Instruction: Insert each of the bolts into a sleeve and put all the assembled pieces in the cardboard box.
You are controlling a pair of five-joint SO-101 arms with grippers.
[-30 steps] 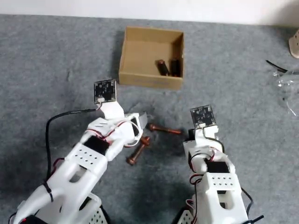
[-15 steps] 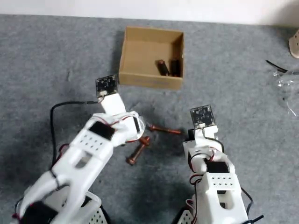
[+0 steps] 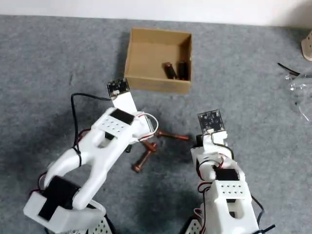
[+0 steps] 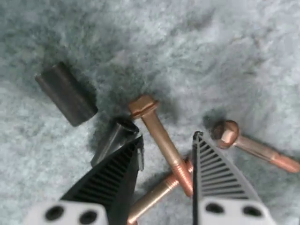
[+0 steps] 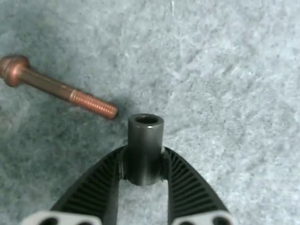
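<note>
My left gripper (image 4: 166, 140) hangs open just above the carpet, its fingers on either side of a copper hex-head bolt (image 4: 159, 136). A round-head bolt (image 4: 248, 146) lies just outside one finger, and a third bolt (image 4: 152, 193) crosses under the first. Two dark sleeves lie close by: one (image 4: 65, 93) apart, the other (image 4: 112, 138) against a fingertip. My right gripper (image 5: 144, 159) is shut on a dark sleeve (image 5: 145, 140), held with its bore open; a bolt (image 5: 56, 86) lies near it. The cardboard box (image 3: 155, 84) holds assembled pieces (image 3: 174, 69).
In the high view the left arm (image 3: 112, 141) covers the sleeves and part of the bolt pile (image 3: 146, 155), and one bolt (image 3: 173, 136) lies between the two arms. Clear plastic items (image 3: 297, 85) sit at the far right edge. Grey carpet lies open around the box.
The left arm has come down lower, with only a small shift to the side, and still stands over the bolts. The right arm has kept still with its sleeve.
</note>
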